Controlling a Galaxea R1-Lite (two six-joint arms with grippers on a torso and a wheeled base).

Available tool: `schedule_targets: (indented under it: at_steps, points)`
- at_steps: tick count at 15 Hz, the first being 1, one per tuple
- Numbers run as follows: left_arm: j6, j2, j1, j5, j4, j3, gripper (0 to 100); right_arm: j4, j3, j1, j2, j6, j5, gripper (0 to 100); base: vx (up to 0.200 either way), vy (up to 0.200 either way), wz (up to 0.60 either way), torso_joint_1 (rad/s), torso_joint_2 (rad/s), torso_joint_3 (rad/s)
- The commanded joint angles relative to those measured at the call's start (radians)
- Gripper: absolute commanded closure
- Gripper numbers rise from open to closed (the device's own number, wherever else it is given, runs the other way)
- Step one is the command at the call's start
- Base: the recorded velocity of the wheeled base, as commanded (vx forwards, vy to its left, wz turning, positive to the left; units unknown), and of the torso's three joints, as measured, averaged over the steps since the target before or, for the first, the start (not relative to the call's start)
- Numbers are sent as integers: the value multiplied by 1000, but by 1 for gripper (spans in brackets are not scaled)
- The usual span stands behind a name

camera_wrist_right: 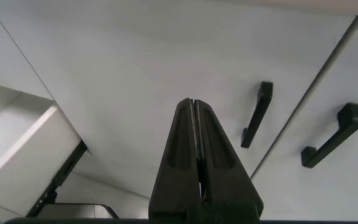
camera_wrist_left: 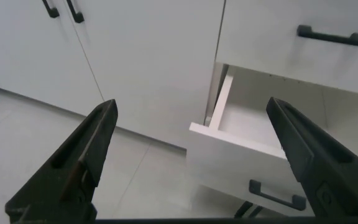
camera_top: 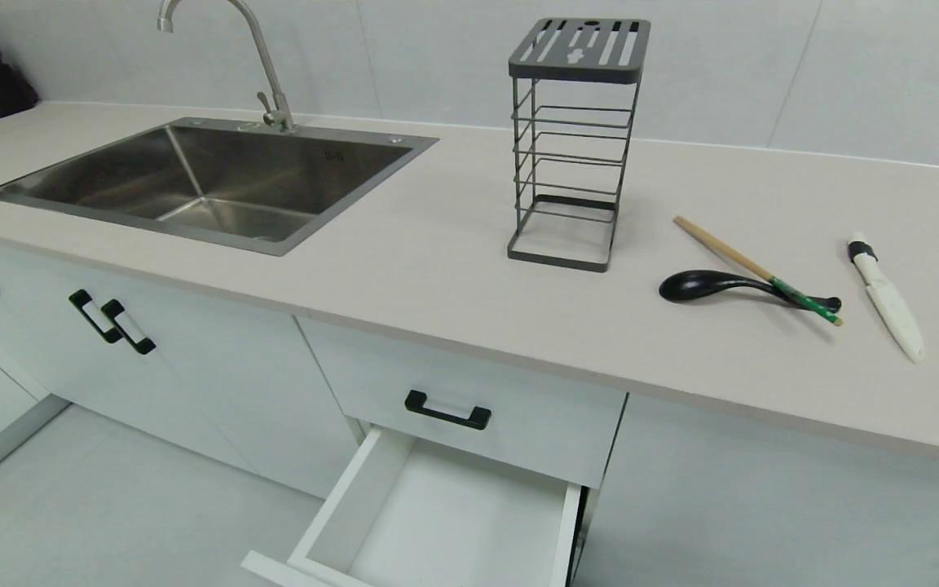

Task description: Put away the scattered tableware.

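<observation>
Open white drawer (camera_top: 337, 499), lowest and nearest, pulled out below the beige countertop (camera_top: 437, 244). Left gripper (camera_wrist_left: 191, 102): fingers wide apart, holding nothing, low before the cabinet fronts. Dark grey wire rack with slotted top (camera_top: 579, 50): upright on the counter. Black plastic spoon (camera_top: 698, 285), wooden chopsticks with green ends (camera_top: 730, 254) crossing its handle, white sheathed knife (camera_top: 889, 302): all loose, none stowed. Right gripper (camera_wrist_right: 193, 106): fingers pressed together, holding nothing. Judged: putting-away not begun; three items remain.

A steel sink (camera_top: 274, 175) sat sunk in the desk (camera_top: 453, 269) at ten o'clock, with a curved faucet (camera_top: 268, 69) at its twelve o'clock rim. At eight o'clock, white cabinet doors (camera_top: 217, 383) carried black handles (camera_top: 129, 328) above a pale floor (camera_top: 111, 505).
</observation>
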Motion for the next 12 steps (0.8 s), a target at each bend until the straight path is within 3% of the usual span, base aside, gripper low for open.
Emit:
schedule_targets:
  at_steps: [1,3,6,12]
  points:
    - [0,1,0,0,-1,0,0,0,0,0,1,-1,1,100,0,0,0,51,-466,-217]
    - [0,1,0,0,-1,0,0,0,0,0,1,0,1,100,0,0,0,149,-500,-217]
    - [0,1,0,0,1,0,0,0,0,0,1,0,1,100,0,0,0,400,-478,-230]
    - [0,1,0,0,-1,0,0,0,0,0,1,0,1,100,0,0,0,293,-512,-248]
